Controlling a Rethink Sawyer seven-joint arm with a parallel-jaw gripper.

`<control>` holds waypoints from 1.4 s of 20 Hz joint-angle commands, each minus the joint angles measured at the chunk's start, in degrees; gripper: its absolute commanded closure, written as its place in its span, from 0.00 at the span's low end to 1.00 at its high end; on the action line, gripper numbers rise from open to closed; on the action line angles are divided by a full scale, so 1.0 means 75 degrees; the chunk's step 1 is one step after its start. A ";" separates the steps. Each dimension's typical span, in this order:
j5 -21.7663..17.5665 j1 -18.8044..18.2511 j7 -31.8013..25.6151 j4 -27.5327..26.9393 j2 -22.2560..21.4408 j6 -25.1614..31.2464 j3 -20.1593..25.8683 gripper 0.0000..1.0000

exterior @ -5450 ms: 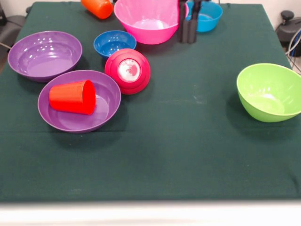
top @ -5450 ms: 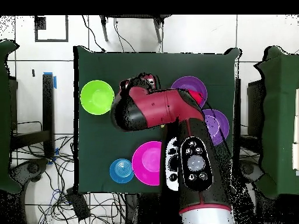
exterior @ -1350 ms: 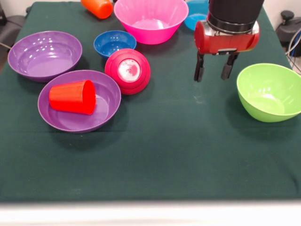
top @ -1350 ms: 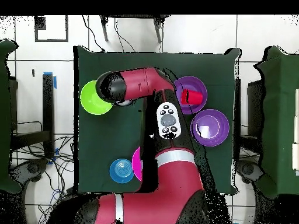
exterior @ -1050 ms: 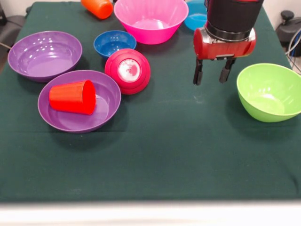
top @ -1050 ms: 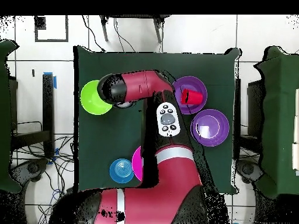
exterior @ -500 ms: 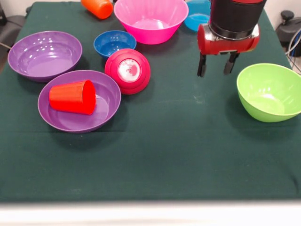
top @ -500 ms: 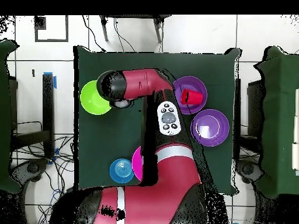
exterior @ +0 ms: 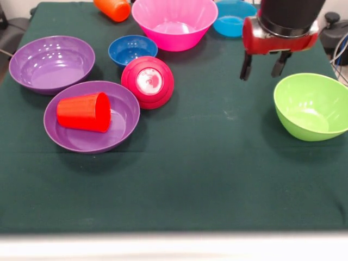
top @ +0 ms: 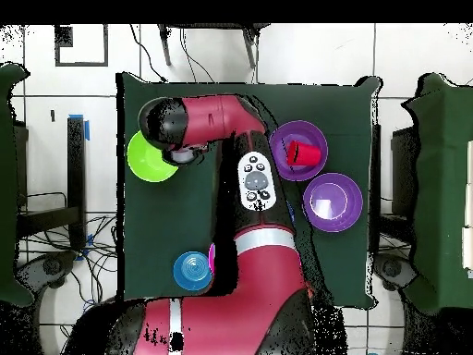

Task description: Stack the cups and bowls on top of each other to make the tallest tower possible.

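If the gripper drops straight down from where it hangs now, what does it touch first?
Probably the bare dark green tablecloth, just beside the glossy lime green plastic bowl. The open gripper points down near that bowl's rim; depth is unclear, so one finger might clip the rim instead.

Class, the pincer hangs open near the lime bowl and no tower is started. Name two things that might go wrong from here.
1. The open pincer hangs just beside the lime bowl rim; coming down there, a finger might strike the rim and tip or push the bowl instead of gripping it.
2. The red cup lies on its side in a purple bowl, so it may roll when grasped or when that bowl is moved.
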 commanded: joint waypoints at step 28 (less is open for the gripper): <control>-0.0484 0.0784 0.0281 -0.0721 0.1464 -0.1719 -0.0551 1.00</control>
